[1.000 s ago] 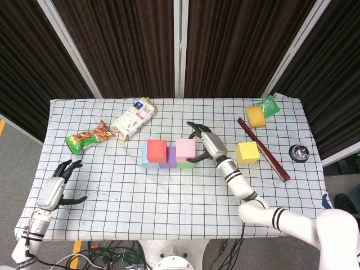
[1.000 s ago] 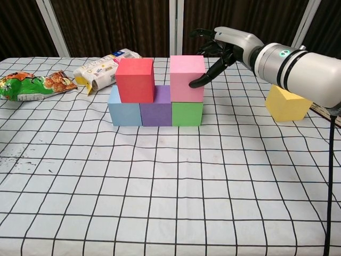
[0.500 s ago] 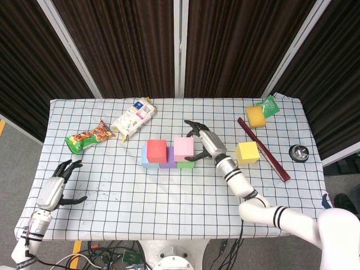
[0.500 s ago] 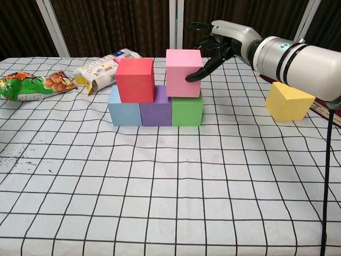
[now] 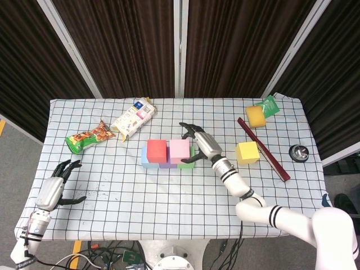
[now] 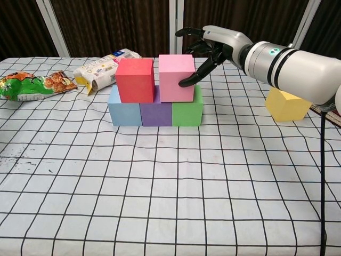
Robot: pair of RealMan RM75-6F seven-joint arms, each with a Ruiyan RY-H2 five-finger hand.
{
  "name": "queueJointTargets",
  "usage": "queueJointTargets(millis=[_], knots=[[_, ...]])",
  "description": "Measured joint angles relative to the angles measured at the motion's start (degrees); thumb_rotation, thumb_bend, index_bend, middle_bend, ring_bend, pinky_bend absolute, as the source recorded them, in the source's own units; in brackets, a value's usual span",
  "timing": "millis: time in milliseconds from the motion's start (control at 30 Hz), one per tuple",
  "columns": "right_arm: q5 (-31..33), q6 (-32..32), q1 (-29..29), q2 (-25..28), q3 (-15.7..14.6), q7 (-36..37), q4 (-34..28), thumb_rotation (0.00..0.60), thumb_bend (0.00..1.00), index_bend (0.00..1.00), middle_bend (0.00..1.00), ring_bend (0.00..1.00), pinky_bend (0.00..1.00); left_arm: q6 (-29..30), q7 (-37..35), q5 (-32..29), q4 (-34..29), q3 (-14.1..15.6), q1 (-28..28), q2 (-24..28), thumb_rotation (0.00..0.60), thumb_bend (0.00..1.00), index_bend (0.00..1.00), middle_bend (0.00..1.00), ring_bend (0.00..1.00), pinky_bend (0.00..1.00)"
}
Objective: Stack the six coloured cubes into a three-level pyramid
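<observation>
A blue cube [image 6: 123, 112], a purple cube [image 6: 155, 113] and a green cube [image 6: 187, 113] form a row at mid table. On top sit a red cube [image 6: 135, 80] [image 5: 156, 149] and a pink cube [image 6: 175, 77] [image 5: 180, 149], almost touching each other. My right hand [image 6: 213, 45] [image 5: 201, 145] grips the pink cube, with the thumb on its front right face and the fingers reaching behind it. A yellow cube [image 6: 286, 104] [image 5: 247, 152] lies alone to the right. My left hand [image 5: 56, 188] hovers with fingers apart at the table's near left corner, holding nothing.
A green snack bag [image 5: 89, 136] and a white packet [image 5: 133, 118] lie behind and left of the stack. At the far right are a yellow sponge [image 5: 256, 116], a green packet [image 5: 270, 105], a dark red stick [image 5: 263, 148] and a small round metal object [image 5: 298, 152].
My right hand has carried the pink cube leftward along the top of the row, from over the green cube to close beside the red cube. The left hand has not moved.
</observation>
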Motion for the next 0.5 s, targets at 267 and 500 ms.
queueJointTargets(millis=[267, 500], knots=[[0.3, 0.2, 0.2, -0.7, 0.2, -0.2, 0.6, 0.6, 0.07, 0.0, 0.45, 0.03, 0.0, 0.0, -0.3, 0.0, 0.1, -0.1, 0.0, 0.1, 0.6, 0.0, 0.07, 0.17, 0.0, 0.03], [0.5, 0.1, 0.3, -0.8, 0.4, -0.3, 0.5, 0.6, 0.07, 0.0, 0.45, 0.03, 0.0, 0.0, -0.5, 0.0, 0.2, -0.1, 0.0, 0.2, 0.6, 0.0, 0.07, 0.17, 0.0, 0.03]])
